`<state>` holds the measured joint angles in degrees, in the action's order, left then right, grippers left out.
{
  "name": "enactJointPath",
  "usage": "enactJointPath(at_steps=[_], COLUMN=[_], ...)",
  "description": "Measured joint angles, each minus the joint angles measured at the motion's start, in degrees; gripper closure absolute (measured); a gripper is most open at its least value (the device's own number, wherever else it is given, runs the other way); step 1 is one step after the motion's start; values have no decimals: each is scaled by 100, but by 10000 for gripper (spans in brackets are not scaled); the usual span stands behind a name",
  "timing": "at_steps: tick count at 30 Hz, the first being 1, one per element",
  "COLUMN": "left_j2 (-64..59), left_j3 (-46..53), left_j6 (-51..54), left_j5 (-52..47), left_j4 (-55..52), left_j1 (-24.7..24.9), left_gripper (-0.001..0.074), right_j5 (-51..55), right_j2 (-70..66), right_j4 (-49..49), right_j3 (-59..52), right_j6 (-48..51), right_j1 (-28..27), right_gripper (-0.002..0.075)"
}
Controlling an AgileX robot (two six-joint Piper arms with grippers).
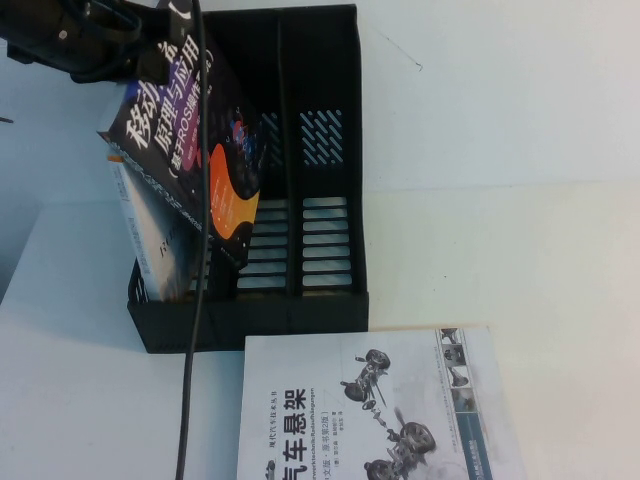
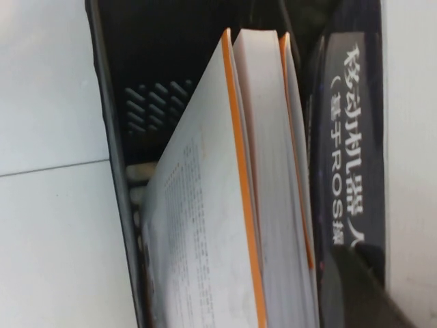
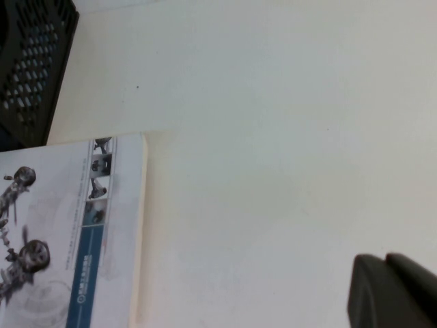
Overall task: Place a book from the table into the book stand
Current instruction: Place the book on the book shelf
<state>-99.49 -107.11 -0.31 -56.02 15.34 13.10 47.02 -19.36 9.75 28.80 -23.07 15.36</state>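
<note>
The black book with white Chinese characters hangs tilted over the left compartment of the black book stand. Its lower corner is down between the stand's walls. My left gripper is shut on the book's top edge at the far left. In the left wrist view a dark finger presses on the book's cover, beside the white orange-edged book. My right gripper is out of the high view. It hangs shut and empty over the bare table.
A white orange-edged book leans in the stand's left compartment and also shows in the left wrist view. A white book with car-suspension drawings lies flat in front of the stand. A black cable hangs down the left side.
</note>
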Motion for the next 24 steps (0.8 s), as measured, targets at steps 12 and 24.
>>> enactJointPath(at_steps=[12,24], left_j2=[-365,-452], left_j3=[-51,-60], left_j6=[31,352], left_j5=[-40,17], left_j4=[287,618], left_j1=[17,26], left_gripper=[622,622], right_j5=[-11,-74], right_j2=[0,0], right_j4=[-13,-13], right_j3=[0,0], right_j6=[0,0], right_j1=[0,0], right_gripper=[727,727])
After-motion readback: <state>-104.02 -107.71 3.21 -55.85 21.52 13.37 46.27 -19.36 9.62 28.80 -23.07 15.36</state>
